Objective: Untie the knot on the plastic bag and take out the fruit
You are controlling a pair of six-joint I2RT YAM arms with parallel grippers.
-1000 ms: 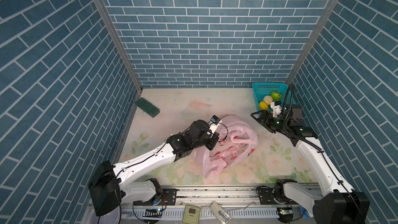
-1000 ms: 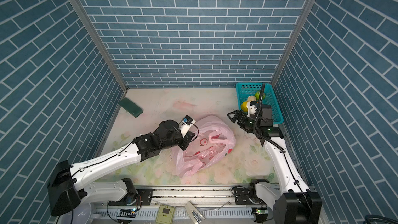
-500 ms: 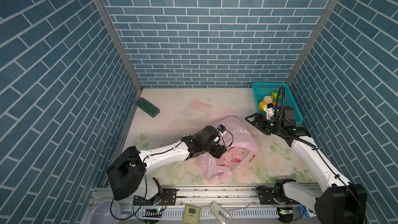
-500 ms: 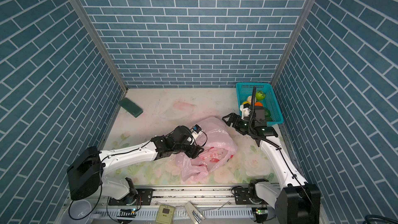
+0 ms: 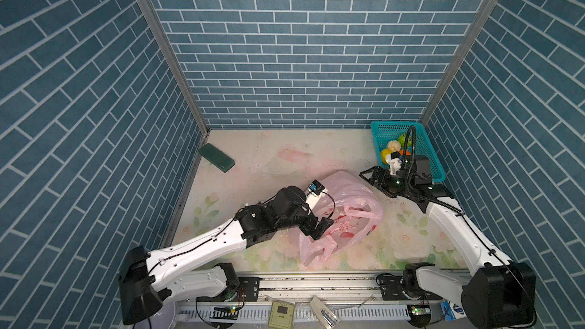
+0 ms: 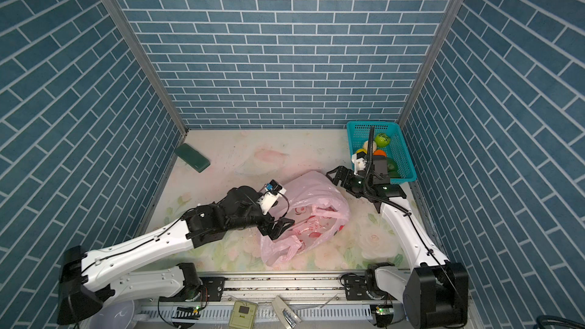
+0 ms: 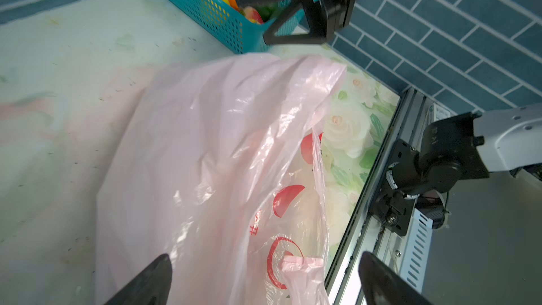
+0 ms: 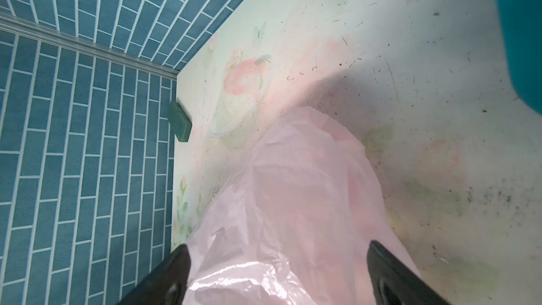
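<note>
**Left wrist view: bag slack, no tie in sight, job looks nearly done**

Bag (image 7: 205, 156) lies mid-worktop (image 5: 253, 169), toward the near edge. No knot shows in any view. The handle loops (image 5: 357, 213) lie loose and apart, so I'd call the untie step done.

Fruit (image 5: 393, 145) sits in the basket (image 5: 395, 127) at the far right corner: cream, yellow, light green, orange, dark green. The bag is collapsed with no clear bulge. Red patches seen through the film could be print or a last fruit, cannot tell. My read of what's left: check the bag for leftovers, otherwise finished.

Left fingers (image 7: 149, 280) are spread wide over the bag's near end, nothing pinched. Right fingers (image 8: 170, 274) are also spread wide over the bag's far right end, just beside the basket, empty. Contact with the film: cannot tell.

Materials:
- Bag: thin translucent pink film, glossy and crinkled, with red print. Floppy, so it will likely shift if nudged.
- Basket: rigid teal plastic mesh, rectangular.
- Fruit: rounded and smooth.
- Block (image 5: 217, 157): dark green flat rectangle at the worktop's left edge, well apart from the bag.
- Worktop: pale floral sheet, scuffed.
</note>
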